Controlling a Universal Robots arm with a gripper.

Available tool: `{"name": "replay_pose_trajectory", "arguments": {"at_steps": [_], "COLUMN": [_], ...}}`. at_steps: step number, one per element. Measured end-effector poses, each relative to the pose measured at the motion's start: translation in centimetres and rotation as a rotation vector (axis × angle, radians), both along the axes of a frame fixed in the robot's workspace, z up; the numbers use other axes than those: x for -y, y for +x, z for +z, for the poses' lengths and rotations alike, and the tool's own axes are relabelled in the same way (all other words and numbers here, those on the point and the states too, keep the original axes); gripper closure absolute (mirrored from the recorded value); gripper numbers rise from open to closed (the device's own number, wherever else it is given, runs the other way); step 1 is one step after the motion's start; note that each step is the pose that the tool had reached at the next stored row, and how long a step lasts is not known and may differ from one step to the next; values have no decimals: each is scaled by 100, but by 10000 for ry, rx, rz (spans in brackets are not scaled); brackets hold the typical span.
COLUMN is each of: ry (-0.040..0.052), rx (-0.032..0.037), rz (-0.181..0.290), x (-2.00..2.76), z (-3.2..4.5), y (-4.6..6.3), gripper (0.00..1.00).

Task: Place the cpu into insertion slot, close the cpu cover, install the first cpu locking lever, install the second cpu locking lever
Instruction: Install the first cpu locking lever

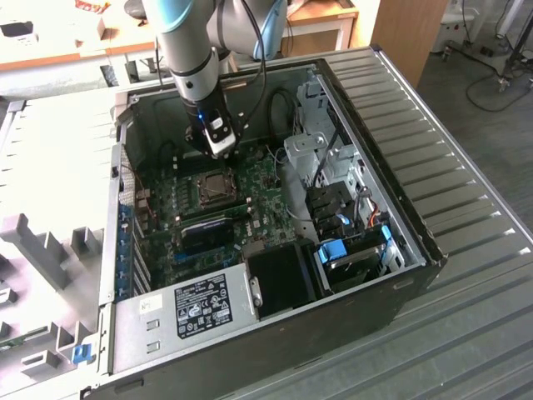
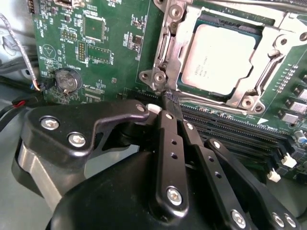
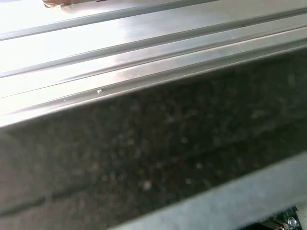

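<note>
Second wrist view: cpu [image 2: 218,60] seated; cover [image 2: 178,45] apparently closed.

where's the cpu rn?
The cpu sits in the insertion slot on the green motherboard in the second wrist view, framed by the cpu cover, just past the claw tips.

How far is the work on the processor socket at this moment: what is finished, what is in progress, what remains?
Done: the cpu sits in the insertion slot, and the cpu cover lies closed over its edges. In progress: the gripper has its closed fingertips at the socket's corner, beside the cover, holding nothing I can make out. Whether either locking lever is latched, I cannot tell.
</note>
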State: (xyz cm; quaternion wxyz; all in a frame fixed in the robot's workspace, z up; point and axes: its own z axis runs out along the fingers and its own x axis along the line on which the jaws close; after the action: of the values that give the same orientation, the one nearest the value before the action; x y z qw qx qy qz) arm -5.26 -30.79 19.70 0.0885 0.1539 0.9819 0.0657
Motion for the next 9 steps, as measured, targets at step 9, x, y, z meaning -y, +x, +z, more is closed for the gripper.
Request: {"name": "replay_pose_trajectory", "arguments": {"at_steps": [9], "ry": [0], "rx": [0], "rz": [0], "x": [-1], "z": [107], "y": [0], "gripper": [90]}}
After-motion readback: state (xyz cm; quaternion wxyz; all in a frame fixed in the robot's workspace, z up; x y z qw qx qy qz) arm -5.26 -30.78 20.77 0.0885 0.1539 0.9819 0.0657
